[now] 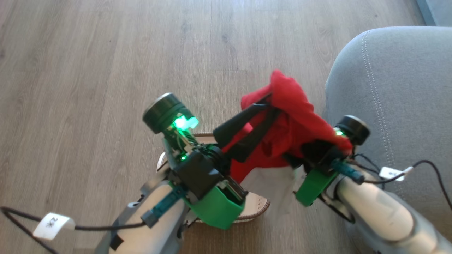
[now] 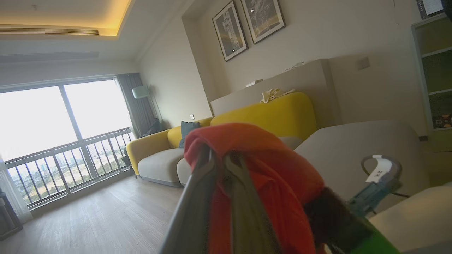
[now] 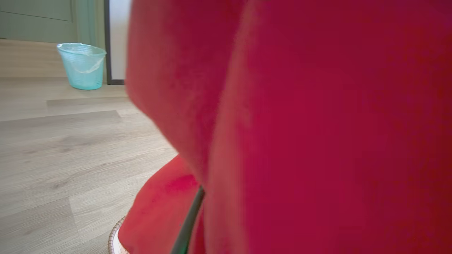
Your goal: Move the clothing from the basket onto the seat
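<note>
The left hand [image 1: 270, 107] is clamped on the clothing [image 1: 293, 109]: its 2 long dark fingers [image 1: 243, 121] pinch a bunch of the red fabric, and the cloth folds over their tips like a hood. From the left wrist, the fingers meet under that red fold.

The right hand [image 1: 316, 151] is buried beneath the other end of the same cloth. Its fingers are drawn together, but I cannot tell whether any fabric is caught between them. Red fabric covers most of the right wrist view.

So the clothing hangs in the air between the 2 hands, above the basket [image 1: 256, 211] and just beside the rounded edge of the seat [image 1: 388, 88], not resting on it. A lower red fold reaches down to the basket's woven rim.

The basket stands on the wooden floor [image 1: 88, 70] under both arms, close to the seat. Further off, a pale blue-green bin [image 3: 83, 65] stands on the floor and a yellow sofa [image 2: 265, 113] sits along the wall.
</note>
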You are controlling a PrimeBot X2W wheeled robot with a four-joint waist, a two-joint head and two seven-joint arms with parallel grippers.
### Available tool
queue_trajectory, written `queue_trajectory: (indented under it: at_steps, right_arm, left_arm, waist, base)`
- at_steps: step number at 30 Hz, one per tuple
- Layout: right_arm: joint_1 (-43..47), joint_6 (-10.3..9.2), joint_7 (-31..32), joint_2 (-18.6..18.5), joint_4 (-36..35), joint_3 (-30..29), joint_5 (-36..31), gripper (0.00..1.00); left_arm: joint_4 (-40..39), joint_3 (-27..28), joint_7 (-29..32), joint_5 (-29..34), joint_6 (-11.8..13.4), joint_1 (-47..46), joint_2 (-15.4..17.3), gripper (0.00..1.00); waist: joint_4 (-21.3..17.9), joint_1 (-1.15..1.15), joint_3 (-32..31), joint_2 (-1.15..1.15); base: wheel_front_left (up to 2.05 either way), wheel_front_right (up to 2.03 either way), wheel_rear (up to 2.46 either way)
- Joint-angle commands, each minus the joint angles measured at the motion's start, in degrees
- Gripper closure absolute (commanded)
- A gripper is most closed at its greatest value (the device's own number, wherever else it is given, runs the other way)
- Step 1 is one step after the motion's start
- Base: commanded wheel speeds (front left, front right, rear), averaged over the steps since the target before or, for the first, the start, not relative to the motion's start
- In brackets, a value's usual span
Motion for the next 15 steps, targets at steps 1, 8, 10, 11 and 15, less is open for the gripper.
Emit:
queue_trajectory:
  at_steps: [1,8,10,11,15]
  right_arm:
    - [0.3,-0.02,-0.1,0.6,-1.8,-1.7,0.1,1.0]
    - [1.8,-0.02,-0.1,1.1,-3.9,-7.3,-0.6,1.0]
    - [2.0,-0.02,-0.1,1.4,-4.2,-8.3,-1.0,1.0]
    - [2.2,-0.02,-0.1,1.7,-4.7,-9.3,-1.3,1.0]
    - [2.6,-0.02,-0.1,2.9,-7.1,-13.8,-4.0,1.0]
  left_arm:
    - [-1.3,3.2,-0.2,-0.1,-0.1,-0.3,-0.1,1.0]
    - [0.3,6.4,-0.2,0.2,-0.1,0.7,-0.2,1.0]
    - [0.7,6.6,-0.2,0.2,-0.1,1.0,-0.2,1.0]
    - [1.1,6.7,-0.2,0.3,-0.1,1.1,-0.1,1.0]
    - [3.1,7.0,-0.2,0.7,-0.1,2.1,0.1,1.0]
  waist:
    - [-0.1,0.0,0.0,0.0]
    - [-0.4,0.0,-0.2,0.0]
    - [-0.4,0.0,-0.2,0.0]
    - [-0.5,0.0,-0.3,0.0]
    - [-0.6,0.0,-0.4,0.0]
  base:
    - [0.0,0.0,0.0]
    - [0.0,0.0,0.0]
    - [0.0,0.0,0.0]
    - [0.0,0.0,0.0]
    - [0.0,0.0,0.0]
